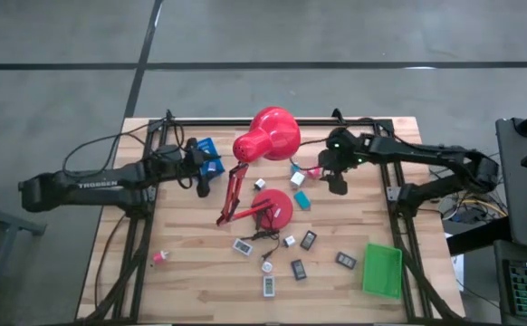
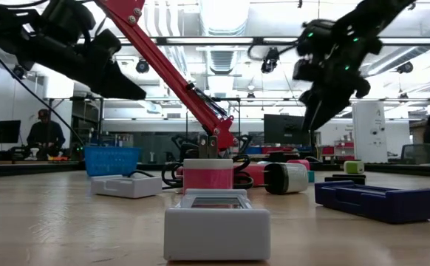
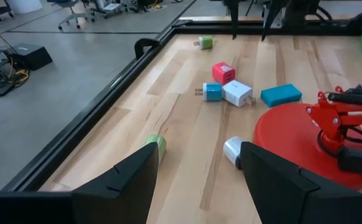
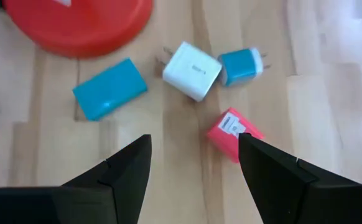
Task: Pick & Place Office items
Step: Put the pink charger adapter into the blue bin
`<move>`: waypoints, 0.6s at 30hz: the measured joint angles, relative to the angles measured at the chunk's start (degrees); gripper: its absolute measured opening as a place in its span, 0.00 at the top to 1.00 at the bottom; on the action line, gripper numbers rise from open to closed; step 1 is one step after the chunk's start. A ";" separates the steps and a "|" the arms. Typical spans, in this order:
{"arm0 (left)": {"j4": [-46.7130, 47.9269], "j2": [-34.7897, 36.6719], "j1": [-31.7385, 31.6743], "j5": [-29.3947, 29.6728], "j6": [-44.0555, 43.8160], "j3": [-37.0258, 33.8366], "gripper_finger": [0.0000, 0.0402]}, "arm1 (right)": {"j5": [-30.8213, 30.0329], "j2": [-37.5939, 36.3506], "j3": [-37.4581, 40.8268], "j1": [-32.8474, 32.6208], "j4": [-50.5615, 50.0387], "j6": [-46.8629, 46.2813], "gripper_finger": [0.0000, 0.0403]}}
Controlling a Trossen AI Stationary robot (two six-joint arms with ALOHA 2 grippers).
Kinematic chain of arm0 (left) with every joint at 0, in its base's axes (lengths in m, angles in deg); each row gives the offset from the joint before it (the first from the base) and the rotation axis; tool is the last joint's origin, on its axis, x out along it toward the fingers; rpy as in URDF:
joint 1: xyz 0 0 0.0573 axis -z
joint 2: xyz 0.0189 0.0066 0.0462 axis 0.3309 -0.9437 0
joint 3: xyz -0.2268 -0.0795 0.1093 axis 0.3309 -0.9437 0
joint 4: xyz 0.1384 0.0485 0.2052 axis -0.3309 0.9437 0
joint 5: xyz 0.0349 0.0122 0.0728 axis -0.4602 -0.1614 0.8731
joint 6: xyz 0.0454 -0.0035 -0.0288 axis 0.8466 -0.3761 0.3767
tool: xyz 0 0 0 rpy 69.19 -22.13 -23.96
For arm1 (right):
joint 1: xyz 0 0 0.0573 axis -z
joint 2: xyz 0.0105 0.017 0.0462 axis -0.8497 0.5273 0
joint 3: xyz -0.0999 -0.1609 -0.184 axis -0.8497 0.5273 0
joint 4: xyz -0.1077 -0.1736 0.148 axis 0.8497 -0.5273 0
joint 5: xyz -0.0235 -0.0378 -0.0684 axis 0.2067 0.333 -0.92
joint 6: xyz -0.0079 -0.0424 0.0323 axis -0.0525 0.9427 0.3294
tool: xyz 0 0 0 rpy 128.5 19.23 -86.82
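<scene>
The right hand (image 1: 337, 184) is hovering above the worktop (image 1: 200, 281) near its far edge, its fingers standing apart with nothing between them. Seen from the right wrist, it is hanging over a small cluster of office items: a pink block (image 4: 232, 132) lying just beside one fingertip, a white block (image 4: 192, 70) touching a small teal block (image 4: 241, 66), and a flat teal rectangle (image 4: 109, 88) next to the base of the red lamp (image 1: 273, 206).

The left hand (image 1: 203, 186) is waiting in the air over the left side of the worktop, beside a blue tray (image 1: 206, 154), its fingers also spread and holding nothing. A green-capped piece (image 3: 156, 147) and a white-capped one (image 3: 231, 150) are lying just ahead of it; what they are is hard to tell.

More small dark and white pieces are lying scattered across the near half, with a green tray (image 1: 381, 270) sitting at the near right corner.
</scene>
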 joint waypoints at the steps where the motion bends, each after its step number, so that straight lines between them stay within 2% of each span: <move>1: 0.00 -0.24 0.01 0.00 0.04 0.00 0.42 | -0.26 1.79 -0.86 -0.15 -0.23 1.08 0.42; 8: -0.28 -0.83 0.03 -0.04 0.95 0.00 0.42 | -3.87 12.39 -7.15 -0.22 -3.44 10.06 0.42; 18: -0.31 -0.83 0.03 -0.45 1.05 -0.43 0.42 | -9.00 21.91 -15.43 -0.19 -10.13 17.90 0.42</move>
